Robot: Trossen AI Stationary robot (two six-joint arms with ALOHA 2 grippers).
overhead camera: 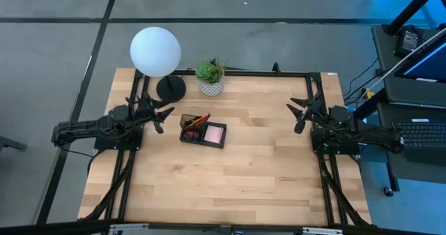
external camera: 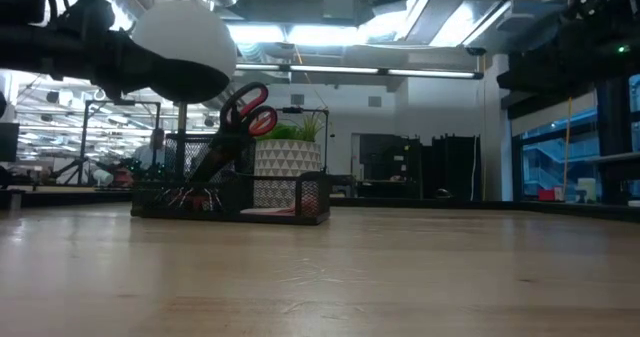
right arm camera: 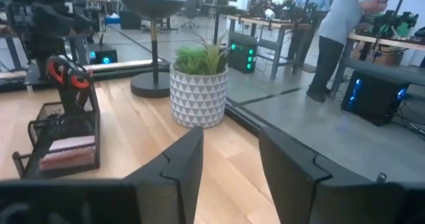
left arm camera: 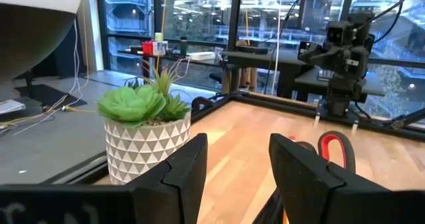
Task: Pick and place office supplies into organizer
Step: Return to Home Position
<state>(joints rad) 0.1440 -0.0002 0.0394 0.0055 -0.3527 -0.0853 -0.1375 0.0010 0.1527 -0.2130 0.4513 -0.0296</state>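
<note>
The left tool hangs at the left edge of the light wooden counter, its two dark fingers spread apart and holding nothing. Close beside it, toward the counter's middle, sits the small black mesh desk organizer. A pink square sticky-note pad lies in the compartment farther from that tool, and an orange pencil in the nearer part. Red-handled scissors lean in the taller section, handles up. The right tool hovers at the opposite edge, well apart from the organizer, fingers likewise spread and empty. Beyond the organizer stand a green plant in a white patterned pot and a white globe lamp.
</note>
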